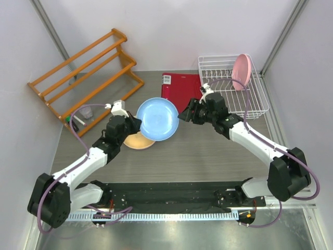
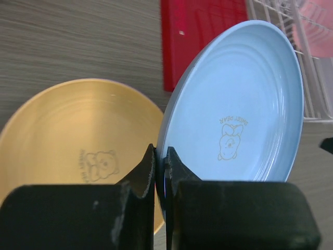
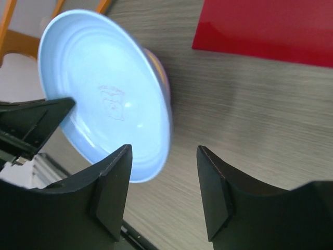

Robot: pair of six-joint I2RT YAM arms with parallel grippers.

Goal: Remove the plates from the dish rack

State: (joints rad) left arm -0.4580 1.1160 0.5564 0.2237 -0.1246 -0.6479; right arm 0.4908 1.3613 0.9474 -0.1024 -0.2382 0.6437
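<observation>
My left gripper (image 1: 136, 124) is shut on the rim of the light blue plate (image 1: 156, 119) and holds it tilted above the table; it shows large in the left wrist view (image 2: 237, 114), between my fingers (image 2: 174, 164). The orange-yellow plate (image 1: 136, 141) lies flat on the table under it, also in the left wrist view (image 2: 78, 130). My right gripper (image 1: 183, 115) is open and empty just right of the blue plate (image 3: 104, 99). The pink plate (image 1: 242, 71) stands upright in the white dish rack (image 1: 229, 86). The lilac plate is not clearly visible.
A red mat (image 1: 180, 86) lies left of the dish rack. An orange wooden slatted rack (image 1: 86, 73) stands at the back left. White walls close in both sides.
</observation>
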